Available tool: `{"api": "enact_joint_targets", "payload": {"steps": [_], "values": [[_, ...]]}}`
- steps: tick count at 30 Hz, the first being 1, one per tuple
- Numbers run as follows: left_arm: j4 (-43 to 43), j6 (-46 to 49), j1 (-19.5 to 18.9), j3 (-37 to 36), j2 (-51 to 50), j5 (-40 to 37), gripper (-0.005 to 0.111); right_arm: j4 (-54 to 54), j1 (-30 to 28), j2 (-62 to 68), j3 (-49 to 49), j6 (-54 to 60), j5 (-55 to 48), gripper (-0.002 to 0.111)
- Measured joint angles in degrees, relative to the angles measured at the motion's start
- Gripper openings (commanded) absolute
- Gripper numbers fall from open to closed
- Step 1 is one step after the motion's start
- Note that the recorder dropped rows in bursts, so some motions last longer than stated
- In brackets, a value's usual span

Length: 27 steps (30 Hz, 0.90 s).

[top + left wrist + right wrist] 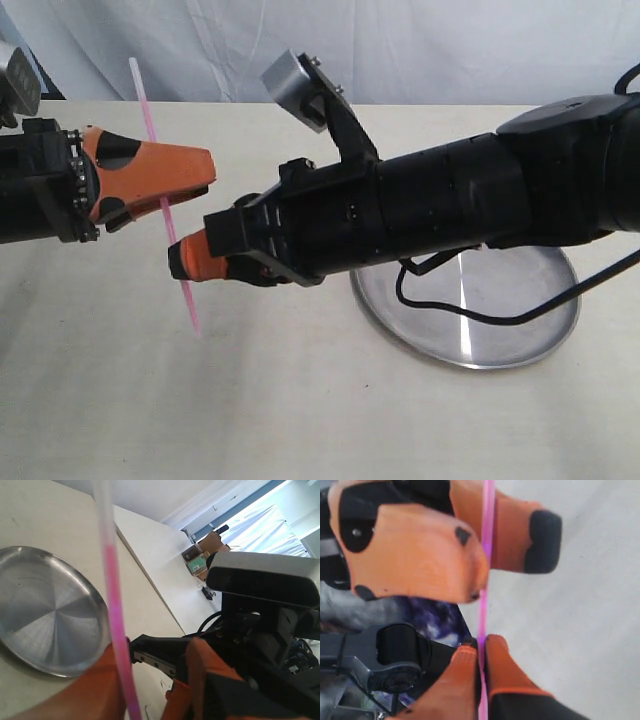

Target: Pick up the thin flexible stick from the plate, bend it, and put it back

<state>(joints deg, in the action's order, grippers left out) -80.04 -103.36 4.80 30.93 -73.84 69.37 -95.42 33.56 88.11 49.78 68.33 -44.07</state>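
The right end effector clamps the thin flexible stick near its lower part; the left end effector stands parted around it. Light, springy and slick, it probably wants grips well apart, toward each end.

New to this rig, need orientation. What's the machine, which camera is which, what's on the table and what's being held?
It is a robot with two arms, each ending in an orange two-fingered gripper. One picture comes from a camera off the arms; the other two come from cameras on each wrist. On the pale table sits a round shiny steel plate, with nothing in the part that shows. The right gripper is shut on a thin pink stick, holding it off the table. The left gripper has the stick between its fingers, but its jaws stand apart in the right wrist view.
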Motion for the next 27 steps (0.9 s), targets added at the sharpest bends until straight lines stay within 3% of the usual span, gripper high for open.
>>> {"api": "enact_joint_targets", "payload": {"steps": [4,12,27], "values": [[-0.1,0.39,0.09,0.0,0.0,0.0,0.0,-0.91,0.0,0.0,0.0,-1.52,-0.67,-0.001],[-3.32,5.48,0.09,0.0,0.0,0.61,0.0,-0.3,0.0,0.0,0.0,-15.72,-3.39,-0.001],[-5.09,7.33,0.09,0.32,0.0,1.73,0.0,-0.79,0.0,0.11,0.0,-14.62,-5.48,-0.001]]}}
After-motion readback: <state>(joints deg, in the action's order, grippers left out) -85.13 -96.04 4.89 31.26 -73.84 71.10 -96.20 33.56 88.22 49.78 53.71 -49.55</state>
